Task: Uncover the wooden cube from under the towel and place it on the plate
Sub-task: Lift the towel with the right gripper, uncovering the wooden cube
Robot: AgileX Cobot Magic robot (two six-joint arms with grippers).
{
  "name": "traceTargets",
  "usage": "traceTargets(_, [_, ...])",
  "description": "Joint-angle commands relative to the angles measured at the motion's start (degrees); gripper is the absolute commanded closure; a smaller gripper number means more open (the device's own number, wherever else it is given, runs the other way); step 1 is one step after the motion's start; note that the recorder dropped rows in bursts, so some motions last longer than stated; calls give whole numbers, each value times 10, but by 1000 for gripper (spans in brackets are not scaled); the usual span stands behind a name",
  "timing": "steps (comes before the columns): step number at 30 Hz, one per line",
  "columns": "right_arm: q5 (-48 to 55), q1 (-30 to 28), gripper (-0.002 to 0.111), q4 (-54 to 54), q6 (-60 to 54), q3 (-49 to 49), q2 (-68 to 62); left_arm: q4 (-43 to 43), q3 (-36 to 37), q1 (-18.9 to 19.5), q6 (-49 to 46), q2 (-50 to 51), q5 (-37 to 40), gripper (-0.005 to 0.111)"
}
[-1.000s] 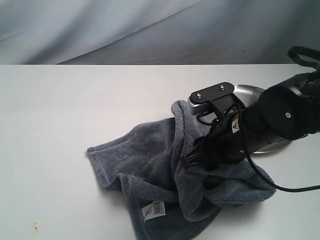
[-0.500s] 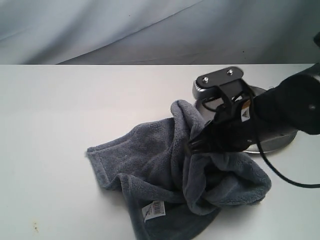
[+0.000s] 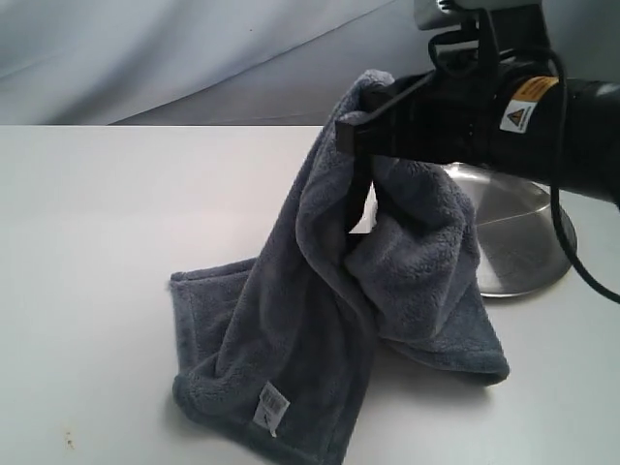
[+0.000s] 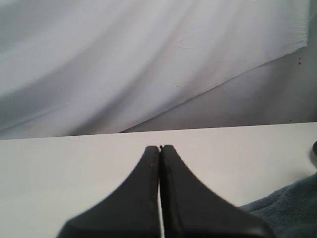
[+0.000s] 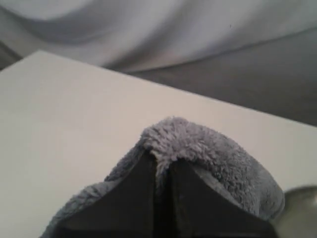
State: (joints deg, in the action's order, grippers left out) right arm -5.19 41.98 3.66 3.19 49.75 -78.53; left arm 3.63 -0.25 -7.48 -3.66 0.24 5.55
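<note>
Table: the flat white tabletop [image 3: 87, 242] carries everything here.
Towel: the fluffy blue-grey fleece towel [image 3: 310, 291] hangs from one pinched fold up high. Its lower part lies draped on the table, and its right edge covers part of the plate.
Plate: the round brushed stainless-steel plate [image 3: 518, 232] sits on the table at the right, beneath the right arm.
Right gripper: the black right gripper [image 3: 356, 131] is clamped on the towel's top fold, well above the table, with fleece bulging over its fingertips [image 5: 143, 188].
Left gripper: the black left gripper [image 4: 160, 148] has its jaws pressed together, gripping nothing, well above the table.
Label: a small white tag [image 3: 270, 407] sits on the towel's lower edge.
Wooden cube: it shows in no view, so I cannot tell where it lies.
</note>
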Motion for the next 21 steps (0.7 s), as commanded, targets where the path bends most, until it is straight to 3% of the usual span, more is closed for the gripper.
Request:
traceTargets(1, [-125, 15, 108, -81, -4, 4, -46, 1, 3, 1, 1, -2, -7, 107])
traceTargets(3, [-160, 15, 108, -120, -4, 4, -73, 1, 3, 1, 1, -2, -7, 107])
traceTargets(10, [-236, 14, 108, -105, -4, 6, -176, 1, 3, 1, 1, -2, -7, 107])
traceTargets(15, [-155, 14, 108, -105, -4, 54, -234, 1, 3, 1, 1, -2, -7, 107])
traceTargets(18, [-123, 14, 94, -105, -4, 74, -237, 1, 3, 1, 1, -2, -7, 107])
traceTargets(21, [-96, 14, 67, -105, -4, 84, -227, 1, 3, 1, 1, -2, -7, 107])
